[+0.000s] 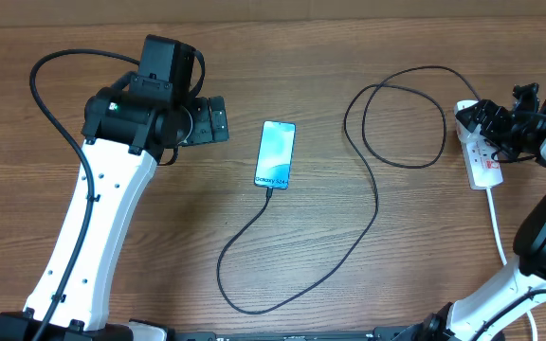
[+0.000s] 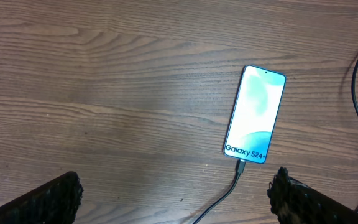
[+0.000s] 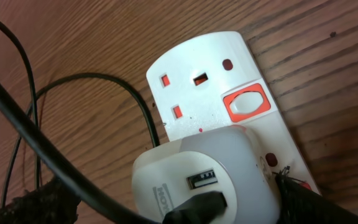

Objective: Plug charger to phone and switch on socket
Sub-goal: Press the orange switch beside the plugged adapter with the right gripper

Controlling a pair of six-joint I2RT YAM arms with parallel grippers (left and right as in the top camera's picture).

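Observation:
The phone [image 1: 275, 154] lies flat mid-table with its cyan screen lit; it also shows in the left wrist view [image 2: 255, 114]. The black charger cable [image 1: 368, 204] has its tip in the phone's near end [image 2: 240, 167] and loops right to the socket [image 1: 482, 156]. My left gripper [image 1: 218, 120] is open and empty [image 2: 176, 196], left of the phone. In the right wrist view the socket [image 3: 191, 68] holds a white adapter [image 3: 241, 158] with the black plug [image 3: 197, 208] in it. My right gripper [image 3: 166, 202] is open, its fingers on either side of the adapter. A red switch [image 3: 247, 104] is in plain view; another is mostly hidden by the right finger.
The socket's white cord [image 1: 497, 223] runs toward the front right edge. The black cable makes a wide loop [image 1: 396, 114] between phone and socket and a long bend near the front [image 1: 245, 294]. Both arm bases stand at the front edge.

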